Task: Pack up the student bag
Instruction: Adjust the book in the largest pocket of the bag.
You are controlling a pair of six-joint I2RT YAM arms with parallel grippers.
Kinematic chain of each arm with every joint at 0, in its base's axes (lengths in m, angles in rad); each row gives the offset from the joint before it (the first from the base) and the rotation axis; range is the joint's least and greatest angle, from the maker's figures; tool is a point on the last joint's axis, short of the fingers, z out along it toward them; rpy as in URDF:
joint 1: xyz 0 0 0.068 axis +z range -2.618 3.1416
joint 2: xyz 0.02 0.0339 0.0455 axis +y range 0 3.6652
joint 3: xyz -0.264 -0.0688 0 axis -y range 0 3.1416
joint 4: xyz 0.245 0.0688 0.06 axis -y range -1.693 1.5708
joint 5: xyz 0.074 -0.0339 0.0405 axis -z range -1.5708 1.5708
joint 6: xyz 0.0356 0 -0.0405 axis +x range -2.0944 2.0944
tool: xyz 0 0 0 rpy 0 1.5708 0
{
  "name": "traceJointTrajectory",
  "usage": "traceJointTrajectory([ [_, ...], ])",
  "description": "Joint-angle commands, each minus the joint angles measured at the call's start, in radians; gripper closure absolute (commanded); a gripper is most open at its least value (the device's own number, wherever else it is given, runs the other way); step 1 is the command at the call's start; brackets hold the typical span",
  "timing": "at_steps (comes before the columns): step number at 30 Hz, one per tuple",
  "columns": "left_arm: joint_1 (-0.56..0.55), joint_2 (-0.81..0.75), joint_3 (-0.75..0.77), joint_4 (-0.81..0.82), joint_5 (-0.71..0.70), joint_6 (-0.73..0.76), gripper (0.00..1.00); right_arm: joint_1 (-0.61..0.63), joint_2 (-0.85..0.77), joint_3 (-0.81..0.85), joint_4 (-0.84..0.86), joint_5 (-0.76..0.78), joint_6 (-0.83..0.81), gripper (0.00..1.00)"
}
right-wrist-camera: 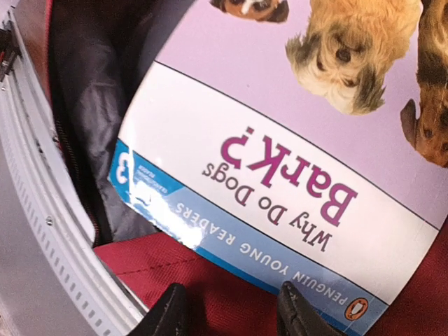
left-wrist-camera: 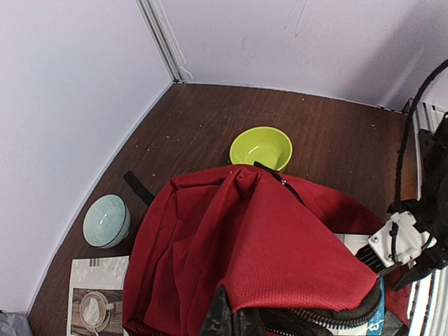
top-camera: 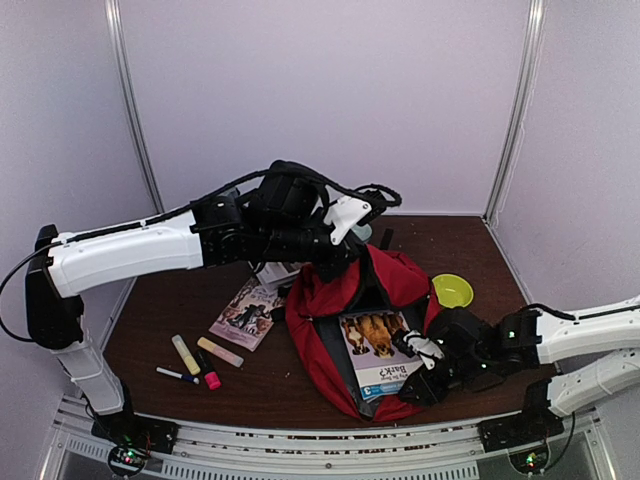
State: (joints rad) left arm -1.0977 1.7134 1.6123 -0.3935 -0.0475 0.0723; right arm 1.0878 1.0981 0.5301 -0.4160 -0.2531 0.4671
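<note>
One red student bag [top-camera: 318, 312], flap lifted, grey lining showing, "Why Do Dogs Bark?" book [top-camera: 372, 340] half inside, left gripper [left-wrist-camera: 229, 311] pinching its fabric, right gripper [right-wrist-camera: 231, 309] parted, empty.

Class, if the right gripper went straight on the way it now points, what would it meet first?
Probably the book at its near edge, or the student bag fabric beneath it; depth unclear.

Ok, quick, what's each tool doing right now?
Left tool: closed, pinching the red fabric of the student bag at its opening.
Right tool: open, holding nothing, fingers apart just below the book.
</note>
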Motion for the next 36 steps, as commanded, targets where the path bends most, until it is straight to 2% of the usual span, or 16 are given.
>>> traceJointTrajectory([
  [1, 0.007, 0.000, 0.029, 0.053, 0.011, -0.023, 1.00, 0.037, 0.076, 0.022, -0.046, 0.180, 0.025, 0.59],
  [7, 0.006, 0.001, 0.017, 0.075, 0.040, -0.027, 1.00, 0.035, 0.152, 0.078, 0.020, 0.288, 0.031, 0.62],
  [9, 0.006, 0.003, 0.014, 0.084, 0.065, -0.037, 1.00, 0.034, 0.192, 0.084, 0.078, 0.368, 0.018, 0.61],
  [12, 0.006, -0.007, 0.007, 0.096, 0.089, -0.042, 1.00, 0.033, 0.268, 0.142, 0.080, 0.450, -0.007, 0.60],
  [14, 0.006, -0.013, 0.001, 0.103, 0.083, -0.042, 1.00, 0.034, 0.292, 0.176, 0.098, 0.430, -0.059, 0.58],
  [18, 0.005, -0.020, -0.008, 0.087, 0.051, -0.039, 1.00, 0.087, 0.198, 0.170, 0.119, 0.382, -0.274, 0.47],
  [21, 0.007, -0.034, -0.028, 0.091, 0.042, -0.028, 1.00, 0.137, 0.081, 0.117, 0.135, 0.316, -0.384, 0.44],
  [24, 0.010, -0.043, -0.038, 0.101, 0.028, -0.023, 1.00, 0.176, 0.007, 0.048, 0.218, 0.296, -0.431, 0.42],
  [29, 0.021, -0.059, -0.048, 0.095, 0.035, -0.016, 1.00, 0.243, 0.031, 0.087, 0.160, 0.340, -0.418, 0.42],
  [33, 0.042, -0.072, -0.057, 0.092, 0.033, -0.010, 1.00, 0.415, 0.069, 0.148, 0.125, 0.527, -0.641, 0.35],
  [36, 0.051, -0.072, -0.059, 0.091, 0.025, -0.013, 1.00, 0.425, 0.081, 0.131, 0.130, 0.551, -0.843, 0.30],
])
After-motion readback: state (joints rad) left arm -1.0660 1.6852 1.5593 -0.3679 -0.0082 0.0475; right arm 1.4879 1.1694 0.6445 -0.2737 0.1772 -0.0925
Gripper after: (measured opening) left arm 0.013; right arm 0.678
